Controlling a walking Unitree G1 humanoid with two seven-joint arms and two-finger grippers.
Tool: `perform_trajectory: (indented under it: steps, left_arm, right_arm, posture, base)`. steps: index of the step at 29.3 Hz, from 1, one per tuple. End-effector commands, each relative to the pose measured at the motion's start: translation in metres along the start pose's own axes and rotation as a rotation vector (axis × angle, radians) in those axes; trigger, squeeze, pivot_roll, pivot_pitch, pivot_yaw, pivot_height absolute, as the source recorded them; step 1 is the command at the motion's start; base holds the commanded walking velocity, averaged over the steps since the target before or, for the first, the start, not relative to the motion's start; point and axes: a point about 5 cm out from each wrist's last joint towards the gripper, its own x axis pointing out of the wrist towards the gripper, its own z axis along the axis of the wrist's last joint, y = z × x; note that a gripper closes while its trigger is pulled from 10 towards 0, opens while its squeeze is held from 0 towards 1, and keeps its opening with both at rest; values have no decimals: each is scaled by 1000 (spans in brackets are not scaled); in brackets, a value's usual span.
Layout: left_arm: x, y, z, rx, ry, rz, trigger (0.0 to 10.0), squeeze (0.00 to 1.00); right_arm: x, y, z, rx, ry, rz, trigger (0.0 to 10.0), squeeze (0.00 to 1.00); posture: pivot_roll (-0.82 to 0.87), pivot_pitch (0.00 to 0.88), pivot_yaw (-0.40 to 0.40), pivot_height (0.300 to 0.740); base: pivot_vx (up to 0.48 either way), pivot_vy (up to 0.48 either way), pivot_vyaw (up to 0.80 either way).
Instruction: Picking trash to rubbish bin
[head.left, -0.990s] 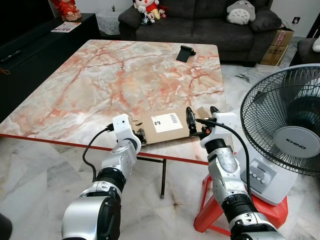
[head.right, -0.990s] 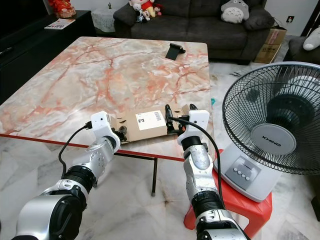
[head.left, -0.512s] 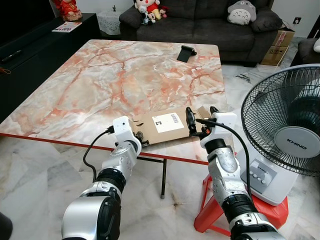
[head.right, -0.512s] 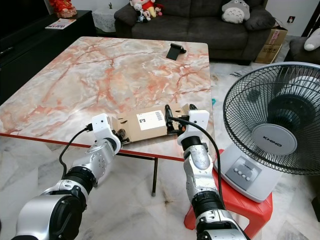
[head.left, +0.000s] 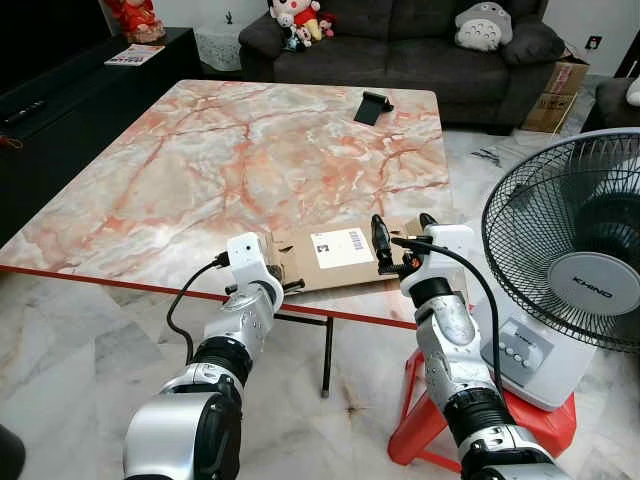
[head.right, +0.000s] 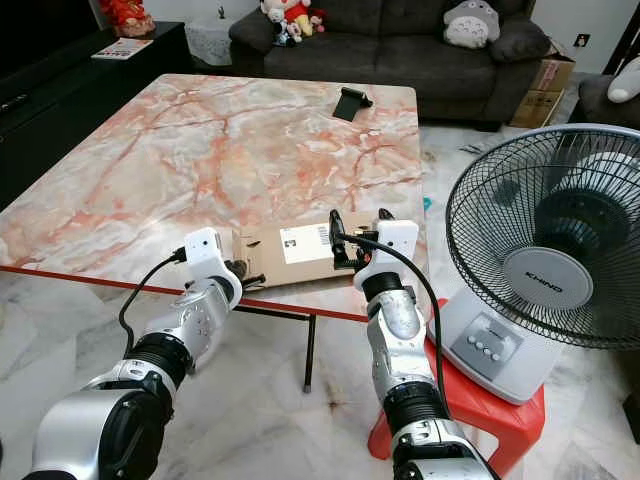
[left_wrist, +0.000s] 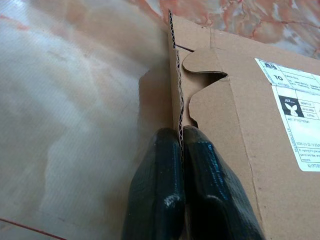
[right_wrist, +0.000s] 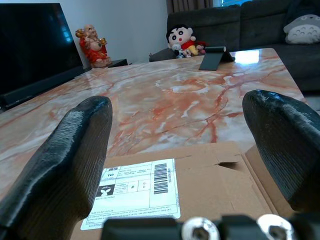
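Flattened cardboard box (head.left: 335, 254) on marble table (head.left: 230, 150), left tool (left_wrist: 181, 150) pinching its edge, right tool (head.left: 400, 232) spread wide over it

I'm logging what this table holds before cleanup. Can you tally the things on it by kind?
Flattened cardboard box: 1
Black stand: 1
Total: 2, both on the marble table. The left hand pinches the cardboard's edge.

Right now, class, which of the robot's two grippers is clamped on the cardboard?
The left gripper: shut on the edge of the flattened cardboard box. The right gripper stands open.
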Motion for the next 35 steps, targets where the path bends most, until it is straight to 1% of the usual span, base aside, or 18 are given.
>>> perform_trajectory:
  steps: [1, 3, 4, 5, 6, 7, 8, 9, 11, 12, 15, 18, 20, 21, 25, 28, 32, 35]
  left_arm:
    - [0, 1, 7, -1, -38, 4, 0, 0]
    - [0, 2, 13, -14, -82, 7, 0, 0]
    - [-2, 0, 28, -21, -192, -4, 0, 0]
    - [-2, 0, 28, -21, -192, -4, 0, 0]
    - [-3, -2, 34, -19, -241, -15, 0, 0]
    - [-8, -8, 50, 59, -369, -49, 6980, 0]
    - [-8, -8, 50, 59, -369, -49, 6980, 0]
    - [-12, -13, 58, 101, -442, -73, 10000, 0]
    - [-13, -15, 61, 103, -466, -77, 10000, 0]
    - [-15, -15, 63, 142, -496, -59, 10000, 0]
    - [-18, -14, 65, 196, -551, -41, 10000, 0]
    - [-22, -18, 67, 300, -617, -55, 10000, 0]
    - [-26, -23, 67, 416, -666, -66, 10000, 0]
    - [-26, -23, 66, 431, -672, -67, 10000, 0]
    - [-30, -27, 65, 419, -710, -113, 10000, 0]
    - [-34, -33, 67, 495, -763, -136, 10000, 0]
    - [-36, -34, 66, 526, -788, -147, 10000, 0]
    - [-35, -32, 63, 534, -777, -142, 10000, 0]
  right_arm:
    - [1, 1, 2, 12, -6, -2, 10000, 0]
    - [2, 2, 3, 13, -8, -2, 10000, 0]
    - [4, 2, 5, 14, -16, -1, 10000, 0]
    - [4, 2, 5, 14, -16, -1, 10000, 0]
    - [5, 3, 6, 16, -22, -1, 10000, 0]
    - [8, 4, 12, 19, -49, -1, 10000, 0]
    - [8, 4, 12, 19, -49, -1, 10000, 0]
    - [10, 5, 16, 18, -69, -3, 10000, 0]
    - [12, 5, 18, 22, -80, -8, 10000, 0]
    - [13, 6, 20, 25, -91, -13, 10000, 0]
    - [12, 5, 21, 25, -108, -42, 10000, 0]
    - [10, 4, 22, 22, -122, -59, 10000, 0]
    - [8, 5, 21, 8, -125, -56, 10000, 0]
    - [8, 5, 21, 12, -124, -57, 10000, 0]
    - [9, 4, 20, 2, -117, -73, 10000, 0]
    - [10, 4, 22, 7, -132, -77, 10000, 0]
    - [9, 2, 25, 8, -151, -89, 10000, 0]
    - [9, 1, 25, 6, -153, -95, 10000, 0]
  posture:
    - [-122, 0, 29, 740]
    - [-120, 0, 30, 740]
    - [-116, 0, 32, 740]
    - [-116, 0, 32, 740]
    - [-111, 0, 34, 740]
    - [-109, 0, 38, 740]
    - [-109, 0, 38, 740]
    - [-109, 0, 40, 740]
    - [-109, 0, 45, 740]
    - [-110, 0, 49, 740]
    - [-113, 0, 56, 740]
    - [-114, 0, 58, 740]
    - [-113, 0, 60, 740]
    - [-113, 0, 60, 740]
    - [-121, 0, 66, 740]
    - [-122, 0, 68, 740]
    - [-123, 0, 73, 740]
    - [-127, 0, 78, 740]
  base:
    - [0, 0, 0]
    - [0, 0, 0]
    - [0, 0, 0]
    - [0, 0, 0]
    - [0, 0, 0]
    - [0, 0, 0]
    - [0, 0, 0]
    - [0, 0, 0]
    - [0, 0, 0]
    - [0, 0, 0]
    - [0, 0, 0]
    - [0, 0, 0]
    - [0, 0, 0]
    - [0, 0, 0]
    - [0, 0, 0]
    - [-201, 0, 0]
    - [-382, 0, 0]
    - [-385, 0, 0]
